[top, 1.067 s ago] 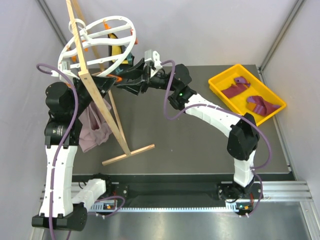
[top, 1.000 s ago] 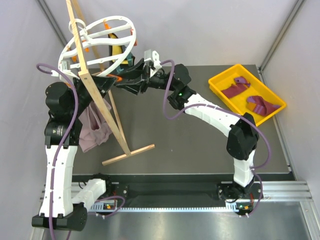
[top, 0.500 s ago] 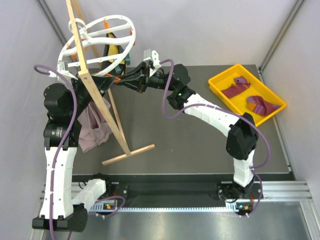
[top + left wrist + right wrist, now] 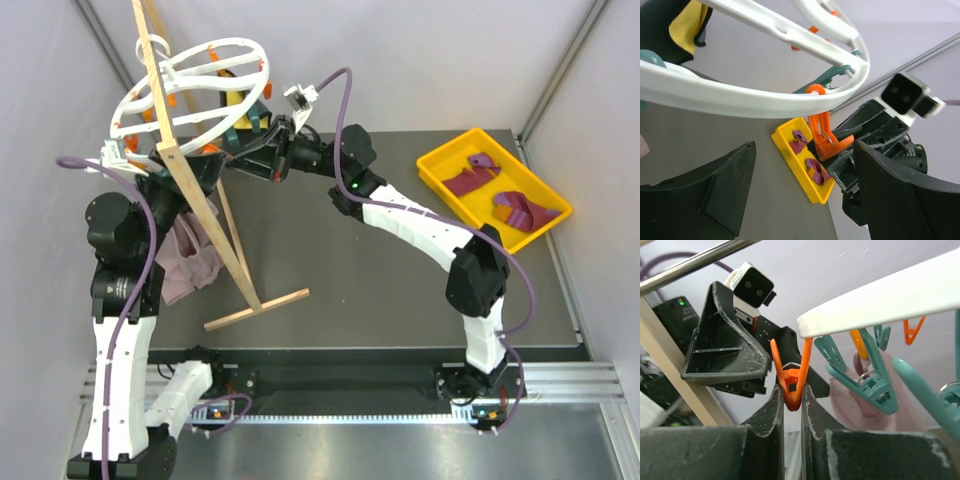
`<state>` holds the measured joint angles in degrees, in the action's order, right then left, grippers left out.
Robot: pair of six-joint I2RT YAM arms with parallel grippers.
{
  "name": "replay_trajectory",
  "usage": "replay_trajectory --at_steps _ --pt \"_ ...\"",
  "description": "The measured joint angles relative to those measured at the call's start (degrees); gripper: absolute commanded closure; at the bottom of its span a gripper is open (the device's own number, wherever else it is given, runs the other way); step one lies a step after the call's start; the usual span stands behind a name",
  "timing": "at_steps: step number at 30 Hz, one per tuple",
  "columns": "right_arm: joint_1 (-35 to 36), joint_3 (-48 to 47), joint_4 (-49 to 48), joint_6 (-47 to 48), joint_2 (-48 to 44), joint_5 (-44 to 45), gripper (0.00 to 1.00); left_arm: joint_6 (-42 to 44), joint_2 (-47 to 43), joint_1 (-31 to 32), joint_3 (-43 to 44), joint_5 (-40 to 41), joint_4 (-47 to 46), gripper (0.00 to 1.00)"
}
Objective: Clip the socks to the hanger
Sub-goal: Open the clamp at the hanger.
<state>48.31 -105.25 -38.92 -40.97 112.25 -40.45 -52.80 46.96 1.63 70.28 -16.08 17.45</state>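
The white wheel-shaped hanger [image 4: 190,88] hangs on the wooden stand at the back left, with orange and teal clips under its rim [image 4: 880,300]. My right gripper [image 4: 792,395] is shut on the lower end of one orange clip [image 4: 792,377] that hangs from the rim. This orange clip [image 4: 824,134] also shows in the left wrist view, just beyond my left gripper [image 4: 805,192], which stands wide open with nothing between its fingers. From above, the left gripper [image 4: 195,163] faces the right gripper [image 4: 238,152] under the hanger. Both socks [image 4: 470,176] [image 4: 522,210] lie in the yellow tray [image 4: 440,160].
The light wooden stand [image 4: 195,205] leans across the left of the table, its foot [image 4: 255,308] on the dark mat. A pale mauve cloth [image 4: 185,255] hangs beside it. A yellow-and-black garment [image 4: 238,105] hangs behind the hanger. Teal clips [image 4: 867,377] dangle right of the held clip.
My left gripper has opened wide and drawn back to the left. My right gripper has closed on the orange clip. The hanger has tilted a little.
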Motion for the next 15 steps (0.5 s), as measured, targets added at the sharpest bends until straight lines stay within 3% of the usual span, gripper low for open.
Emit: replay_trajectory --at_steps 7,15 --pt "-0.07 -0.17 -6.25 -21.16 4.37 -0.17 1.00 0.68 -1.51 0.00 -1.60 0.94 -6.03 0.22" --pt "-0.24 -0.15 -11.63 -34.07 5.25 0.24 1.00 0.28 -1.44 0.00 -2.19 0.50 -10.64 0.30"
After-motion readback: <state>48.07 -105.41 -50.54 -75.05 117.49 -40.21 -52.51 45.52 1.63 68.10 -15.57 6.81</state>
